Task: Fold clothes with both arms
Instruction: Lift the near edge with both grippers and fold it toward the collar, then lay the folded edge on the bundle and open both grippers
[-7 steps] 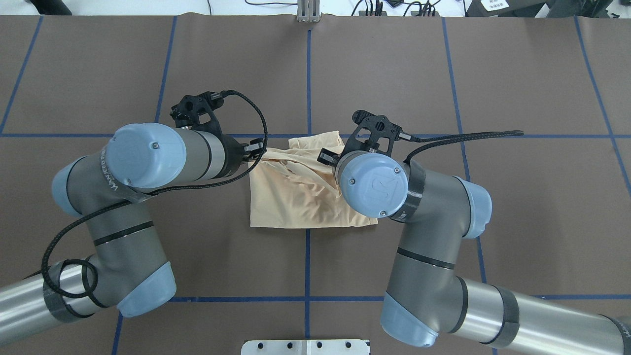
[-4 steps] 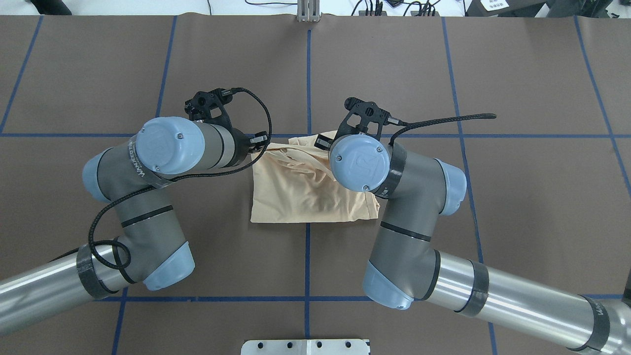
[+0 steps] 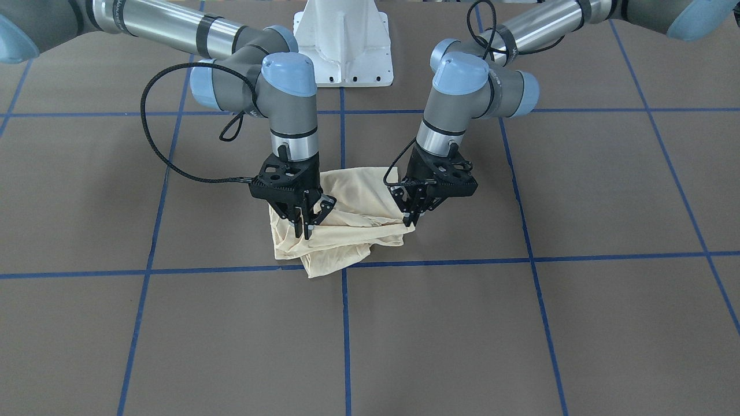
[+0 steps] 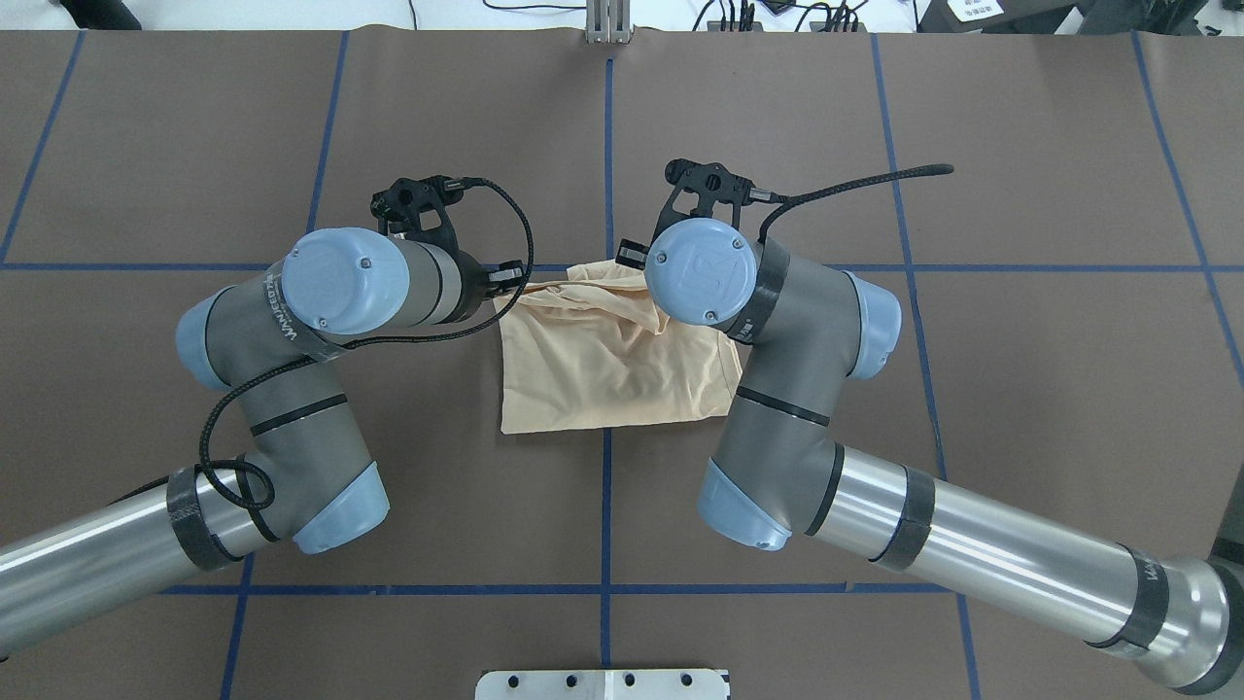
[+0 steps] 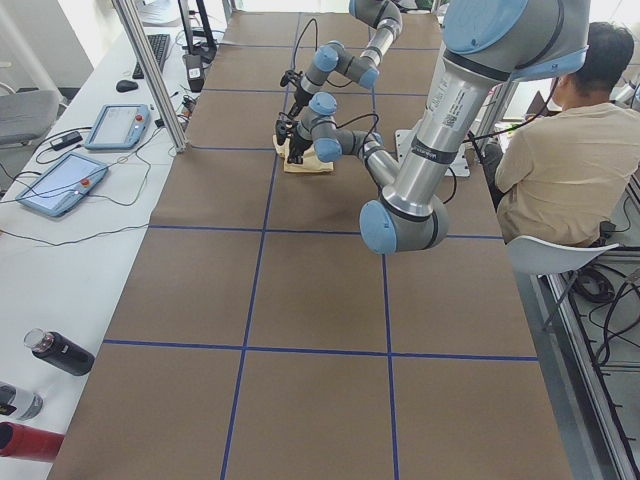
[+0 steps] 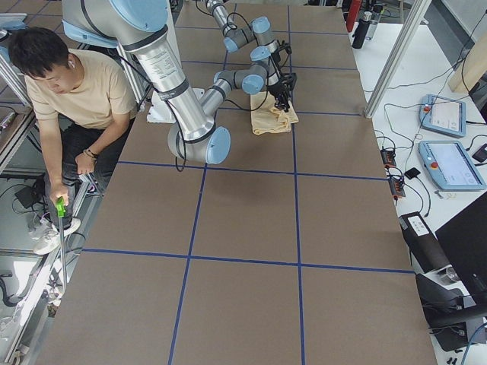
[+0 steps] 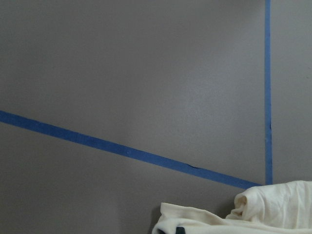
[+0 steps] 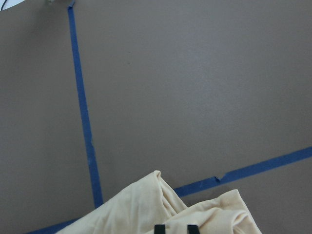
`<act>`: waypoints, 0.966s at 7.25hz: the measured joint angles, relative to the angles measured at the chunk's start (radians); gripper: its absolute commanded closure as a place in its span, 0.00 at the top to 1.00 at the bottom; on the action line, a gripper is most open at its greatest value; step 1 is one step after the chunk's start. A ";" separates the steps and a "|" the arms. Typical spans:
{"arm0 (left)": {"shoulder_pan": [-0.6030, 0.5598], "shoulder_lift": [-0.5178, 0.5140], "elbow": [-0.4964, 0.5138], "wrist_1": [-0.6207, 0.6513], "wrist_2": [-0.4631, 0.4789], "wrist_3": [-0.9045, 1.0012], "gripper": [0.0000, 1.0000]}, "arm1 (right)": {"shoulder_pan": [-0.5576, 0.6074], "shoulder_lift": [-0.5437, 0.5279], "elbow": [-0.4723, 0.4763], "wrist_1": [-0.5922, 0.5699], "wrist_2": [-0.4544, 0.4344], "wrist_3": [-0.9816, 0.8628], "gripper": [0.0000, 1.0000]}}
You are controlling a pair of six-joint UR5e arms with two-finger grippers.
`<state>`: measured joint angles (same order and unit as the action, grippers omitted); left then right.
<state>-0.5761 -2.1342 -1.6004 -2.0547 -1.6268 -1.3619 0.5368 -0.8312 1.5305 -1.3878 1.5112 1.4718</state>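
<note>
I read the right gripper [image 3: 304, 226] jaws as releasing a bunched fold of the T-shirt [image 4: 593, 379]. The left gripper [image 3: 411, 215] jaws look to be releasing its opposite far corner. The garment lies heaped mid-table [image 4: 1020, 389], straddling the centre tape line [image 4: 608, 146].

Risk, in my judgement: thin fabric slips from one pinch, or unequal travel skews the fold.

Against one second earlier, both wrists have advanced away from the base, drawing the near hem along.
</note>
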 measured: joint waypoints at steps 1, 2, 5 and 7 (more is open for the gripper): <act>-0.026 0.006 -0.019 0.000 -0.035 0.068 1.00 | 0.016 0.013 0.012 -0.004 0.063 -0.027 1.00; -0.058 0.023 -0.040 0.000 -0.080 0.141 1.00 | 0.018 0.019 0.024 -0.006 0.090 -0.039 1.00; -0.093 0.056 -0.066 -0.001 -0.122 0.219 1.00 | -0.076 0.009 0.036 -0.021 0.019 -0.035 0.22; -0.098 0.057 -0.067 -0.001 -0.124 0.222 1.00 | -0.133 0.004 0.019 -0.032 -0.030 -0.033 0.15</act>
<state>-0.6739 -2.0773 -1.6672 -2.0559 -1.7506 -1.1401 0.4039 -0.8268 1.5494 -1.4196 1.4808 1.4391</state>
